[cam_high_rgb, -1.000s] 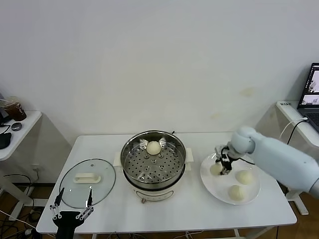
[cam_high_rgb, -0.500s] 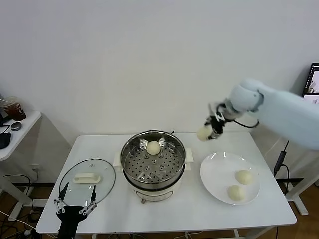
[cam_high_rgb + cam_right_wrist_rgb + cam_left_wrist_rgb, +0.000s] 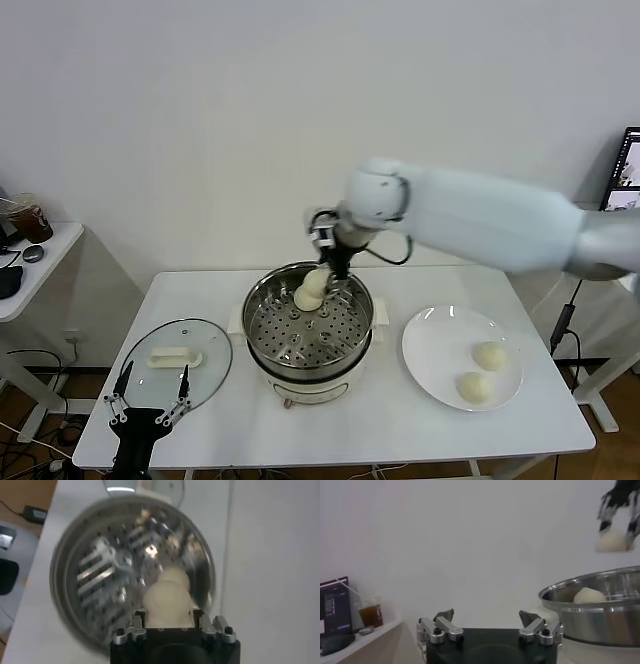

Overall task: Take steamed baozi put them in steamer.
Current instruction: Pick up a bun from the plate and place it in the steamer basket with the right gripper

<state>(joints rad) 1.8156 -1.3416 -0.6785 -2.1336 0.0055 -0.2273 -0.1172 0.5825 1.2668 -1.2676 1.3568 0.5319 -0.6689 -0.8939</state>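
The steamer stands at the middle of the table, with one baozi on the far side of its perforated tray. My right gripper hangs above that spot, shut on a second baozi that is well clear of the first. From the right wrist, the held baozi fills the gap in the right gripper, over the steamer. Two more baozi lie on the white plate. My left gripper is open and empty, raised over the table's front left.
A round glass lid with a white handle lies left of the steamer, just beyond the left gripper. A side table with a drink cup stands at far left. A laptop sits at the right edge.
The right arm lifted a baozi off the plate and swung it left, from the plate to above the steamer's far side. The left gripper barely shifted.
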